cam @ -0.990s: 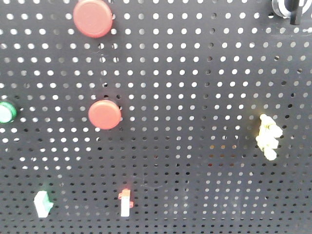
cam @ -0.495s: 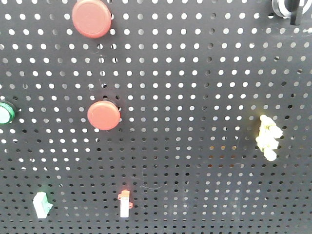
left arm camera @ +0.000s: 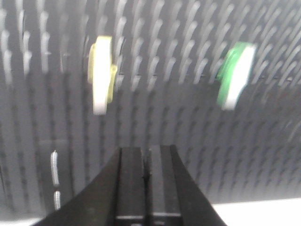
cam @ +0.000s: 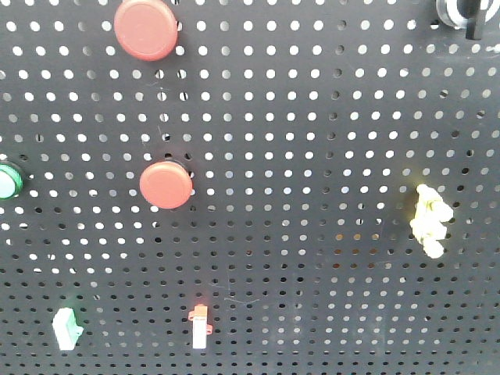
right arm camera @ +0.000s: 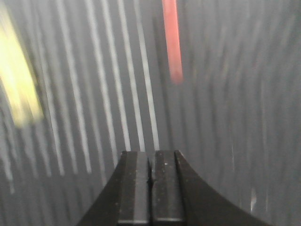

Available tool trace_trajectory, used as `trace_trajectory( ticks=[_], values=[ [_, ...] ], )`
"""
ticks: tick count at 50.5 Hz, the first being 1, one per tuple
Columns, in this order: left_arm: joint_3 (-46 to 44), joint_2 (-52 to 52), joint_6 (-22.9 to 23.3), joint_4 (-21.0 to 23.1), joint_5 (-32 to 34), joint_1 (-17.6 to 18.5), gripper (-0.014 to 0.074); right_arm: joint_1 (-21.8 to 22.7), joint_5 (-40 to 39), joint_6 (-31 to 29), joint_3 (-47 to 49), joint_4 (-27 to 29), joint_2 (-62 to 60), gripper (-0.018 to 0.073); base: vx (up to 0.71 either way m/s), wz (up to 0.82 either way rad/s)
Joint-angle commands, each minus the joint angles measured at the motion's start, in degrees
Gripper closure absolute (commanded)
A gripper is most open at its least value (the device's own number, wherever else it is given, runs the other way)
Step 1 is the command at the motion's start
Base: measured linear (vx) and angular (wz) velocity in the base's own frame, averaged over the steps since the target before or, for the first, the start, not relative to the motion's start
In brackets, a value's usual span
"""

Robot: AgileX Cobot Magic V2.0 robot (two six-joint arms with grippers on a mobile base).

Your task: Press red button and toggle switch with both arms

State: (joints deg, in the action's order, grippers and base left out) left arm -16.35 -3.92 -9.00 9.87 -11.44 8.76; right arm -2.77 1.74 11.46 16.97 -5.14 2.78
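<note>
On the black pegboard (cam: 312, 156) the front view shows a large red button (cam: 145, 29) at the top left and a smaller red button (cam: 166, 184) below it. A small white toggle switch with a red top (cam: 200, 326) sits near the bottom. Neither arm appears in this view. In the left wrist view my left gripper (left arm camera: 146, 153) is shut and empty, below a yellow-and-white part (left arm camera: 101, 75) and a green-and-white part (left arm camera: 235, 75). In the blurred right wrist view my right gripper (right arm camera: 151, 155) is shut and empty, with a red streak (right arm camera: 171, 40) above it.
Also on the board are a green button (cam: 9, 180) at the left edge, a green-and-white switch (cam: 68, 328) at the bottom left, a yellow part (cam: 430, 220) on the right and a silver-ringed black knob (cam: 461, 14) at the top right. A yellow blur (right arm camera: 19, 89) shows in the right wrist view.
In the front view the board's parts have drifted very slightly to the left. No gripper has come into that view.
</note>
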Motion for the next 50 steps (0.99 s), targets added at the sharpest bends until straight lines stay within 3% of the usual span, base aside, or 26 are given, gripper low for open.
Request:
trace_trajectory(
  ticks=[1, 13, 20, 23, 25, 26, 29, 34, 38, 43, 50],
  values=[
    [-11.73, -7.44, -1.51, 0.40, 3.10, -0.05, 0.0594, -0.07, -0.47, -2.59, 11.87, -1.87, 6.49, 0.0562, 0.00, 0.00],
    [-36.88, -23.78, -1.51, 0.46, -2.29, -0.05, 0.0594, -0.07, 2.95, -3.56, 31.80, -1.93, 20.30, 0.0562, 0.00, 0.00],
    [-43.81, -27.24, -0.88, 0.49, -4.66, -0.05, 0.0594, -0.07, 2.28, -3.56, 35.93, -1.93, 23.32, 0.0562, 0.00, 0.00],
    [-44.93, -27.59, -0.47, 2.62, -4.31, -0.05, 0.0594, -0.07, 1.16, -3.56, 36.00, -1.93, 23.45, 0.0562, 0.00, 0.00],
    [-45.52, -28.20, -0.80, 6.16, -4.28, -0.05, 0.0594, -0.07, 0.89, -3.56, 35.94, -1.93, 23.45, 0.0562, 0.00, 0.00],
    [-47.00, -31.95, -12.56, 24.02, -9.26, -0.05, 0.0594, -0.07, 0.84, -3.49, 35.94, -1.93, 23.45, 0.0562, 0.00, 0.00],
    [-47.62, -33.89, -22.06, 32.81, -12.62, -0.05, 0.0594, -0.07, 0.84, -3.49, 35.94, -1.93, 23.45, 0.0562, 0.00, 0.00],
    [-49.74, -38.93, -42.98, 55.79, -20.60, -0.05, 0.0594, -0.07, 0.84, -3.54, 35.94, -1.93, 23.45, 0.0562, 0.00, 0.00],
    [-51.73, -42.78, -56.42, 70.40, -27.90, -0.05, 0.0594, -0.07, 0.84, -3.54, 35.94, -1.93, 23.45, 0.0562, 0.00, 0.00],
    [-55.31, -47.79, -61.34, 81.38, -32.54, -0.05, 0.0594, -0.07, 0.90, -3.54, 35.94, -1.93, 23.45, 0.0562, 0.00, 0.00],
    [-61.62, -53.81, -60.64, 82.75, -37.56, -0.01, 0.0594, -0.07, 1.19, -3.54, 35.94, -1.93, 23.45, 0.0562, 0.00, 0.00]
  ],
)
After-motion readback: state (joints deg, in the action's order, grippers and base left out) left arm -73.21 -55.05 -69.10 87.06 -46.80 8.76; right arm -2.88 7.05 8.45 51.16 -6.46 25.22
